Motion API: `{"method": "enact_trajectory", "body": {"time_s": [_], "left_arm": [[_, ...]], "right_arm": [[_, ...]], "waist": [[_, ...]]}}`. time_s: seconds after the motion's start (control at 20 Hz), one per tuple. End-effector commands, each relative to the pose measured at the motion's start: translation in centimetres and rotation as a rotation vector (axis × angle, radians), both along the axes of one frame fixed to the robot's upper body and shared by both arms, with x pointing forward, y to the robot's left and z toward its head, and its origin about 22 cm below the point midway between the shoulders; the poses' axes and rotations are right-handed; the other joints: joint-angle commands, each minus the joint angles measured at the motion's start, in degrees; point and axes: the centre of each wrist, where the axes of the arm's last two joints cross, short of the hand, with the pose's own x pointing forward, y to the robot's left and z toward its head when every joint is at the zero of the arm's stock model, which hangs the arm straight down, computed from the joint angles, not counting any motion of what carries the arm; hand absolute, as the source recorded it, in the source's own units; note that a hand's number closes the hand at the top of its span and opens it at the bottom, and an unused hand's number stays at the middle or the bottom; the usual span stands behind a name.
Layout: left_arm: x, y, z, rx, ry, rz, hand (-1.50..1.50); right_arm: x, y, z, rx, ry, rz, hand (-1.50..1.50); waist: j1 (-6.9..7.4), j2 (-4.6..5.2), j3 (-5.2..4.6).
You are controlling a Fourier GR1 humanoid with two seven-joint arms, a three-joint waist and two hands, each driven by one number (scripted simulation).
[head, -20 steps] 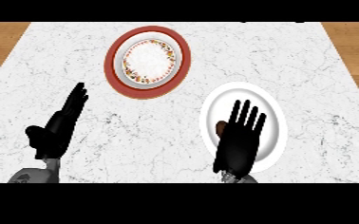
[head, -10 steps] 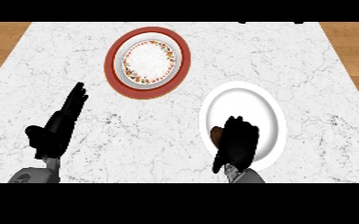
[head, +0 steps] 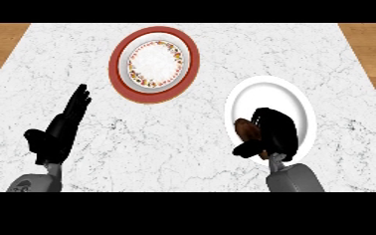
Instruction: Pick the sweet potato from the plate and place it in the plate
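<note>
Outstretched a second ago, the right hand [head: 276, 130] has curled round the brown sweet potato [head: 245, 128] on the plain white round plate [head: 272, 93], near the marble worktop's [head: 176, 144] front right. Lifting it to the red-rimmed patterned plate [head: 115, 70] likely follows. The left hand [head: 61, 129] rests open, front left.

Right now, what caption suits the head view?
Right hand curled round the sweet potato at the white plate; red-rimmed plate lies beyond, left hand rests open at lower left.

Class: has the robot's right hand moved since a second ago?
Yes. The right hand curled its fingers back from the white plate's centre onto the sweet potato.
</note>
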Motion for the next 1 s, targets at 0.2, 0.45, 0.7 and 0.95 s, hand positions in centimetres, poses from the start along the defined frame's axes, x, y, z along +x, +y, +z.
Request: {"method": "enact_trajectory", "body": {"time_s": [0.2,0.45,0.7,0.95], "left_arm": [[-0.3,1.9,0.1,0.015,0.008,-0.002,0.00],[-1.0,0.2,0.4,-0.007,0.007,-0.010,0.00],[-0.3,1.2,-0.8,0.014,0.004,0.014,0.00],[0.0,-1.1,-0.8,0.003,0.010,-0.010,0.00]], "right_arm": [[-1.2,0.3,3.8,0.065,-0.221,0.088,1.50],[-1.2,0.5,8.7,0.047,-0.314,0.135,1.50],[-2.7,2.0,12.6,0.051,-0.501,0.147,1.50],[-1.7,5.0,14.4,0.025,-0.624,0.162,1.50]], "waist": [[-0.49,-0.04,-0.02],[-0.23,-0.04,-0.01],[-0.41,-0.02,-0.04],[-0.05,0.09,-0.02]]}}
